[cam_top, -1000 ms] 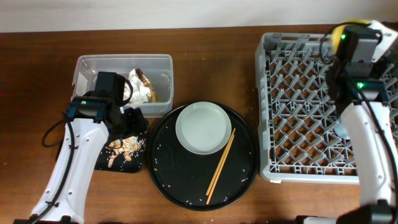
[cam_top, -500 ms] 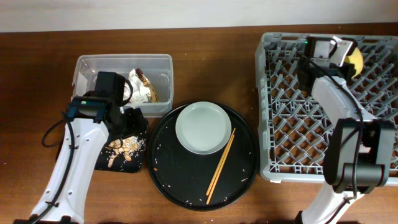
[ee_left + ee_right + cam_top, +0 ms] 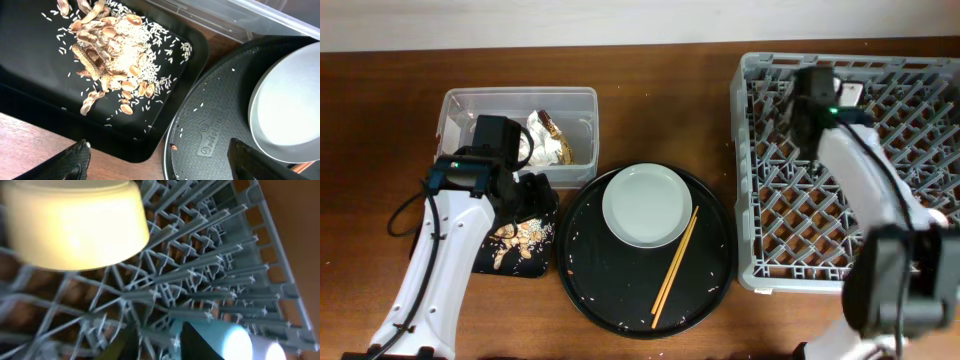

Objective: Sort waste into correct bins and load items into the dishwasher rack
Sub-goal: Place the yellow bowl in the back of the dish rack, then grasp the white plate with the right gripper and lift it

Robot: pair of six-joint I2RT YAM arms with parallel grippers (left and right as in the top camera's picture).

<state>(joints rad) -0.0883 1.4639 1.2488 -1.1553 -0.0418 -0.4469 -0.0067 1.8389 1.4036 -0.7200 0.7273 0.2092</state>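
Grey diagonal-lattice rack point(image 3: 747, 180), yellow bowl point(image 3: 75, 225), pale grey-green plate point(image 3: 643, 205), black round tray point(image 3: 605, 290).

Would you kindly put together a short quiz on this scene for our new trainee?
1. True or false: the chopsticks lie in the dishwasher rack.
2. The food scraps sit in: A) clear tub, B) black rectangular tray, C) dishwasher rack.
3. Fill in: the round black tray holds the chopsticks and a pale grey-green ____.
Key: 1 false; 2 B; 3 plate.
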